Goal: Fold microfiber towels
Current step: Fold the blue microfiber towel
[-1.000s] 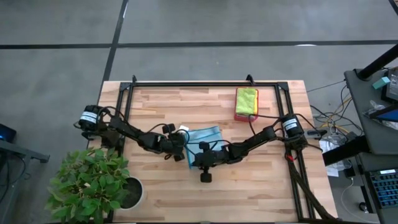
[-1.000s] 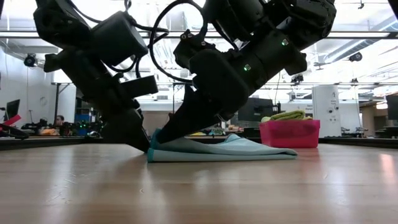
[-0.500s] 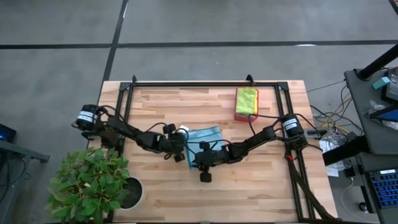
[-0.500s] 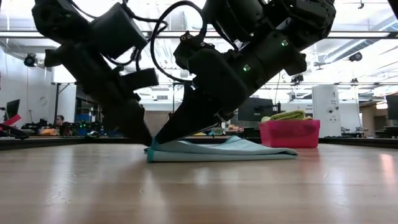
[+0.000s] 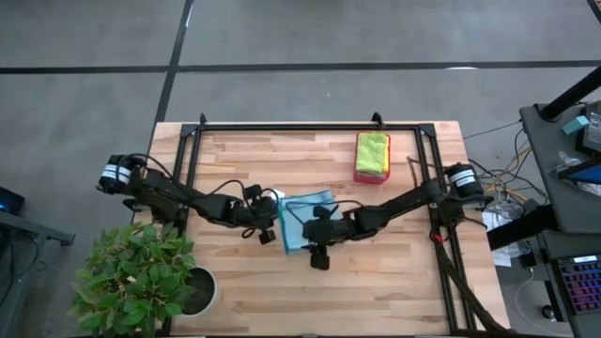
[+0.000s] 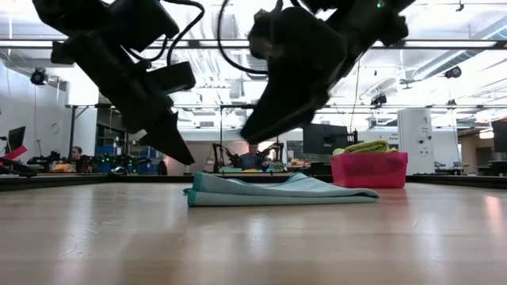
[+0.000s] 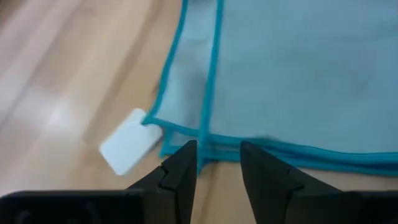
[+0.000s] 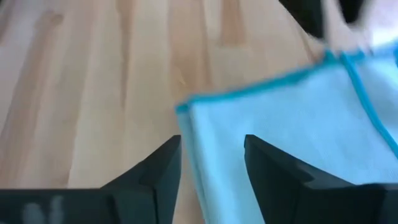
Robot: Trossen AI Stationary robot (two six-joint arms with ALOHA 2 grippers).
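A light blue microfiber towel lies folded flat on the wooden table, its layered edges at the left end. My left gripper hovers open just above and left of that end; in its wrist view the towel's corner lies below the open fingers. My right gripper hangs open higher up, over the towel's near left part. Neither holds anything. Lime green and yellow towels lie stacked in a pink-red tray at the far right.
A white label sticks out from the blue towel's corner onto the table. A black frame rail runs along the table's far edge and sides. A potted plant stands at the near left corner. Bare wood lies in front of the towel.
Both grippers have risen off the blue towel's left end, where their tips stood a second ago. My right gripper has gone higher and drawn back a little toward the table's right edge. The towel stays folded, and its left end has settled flat.
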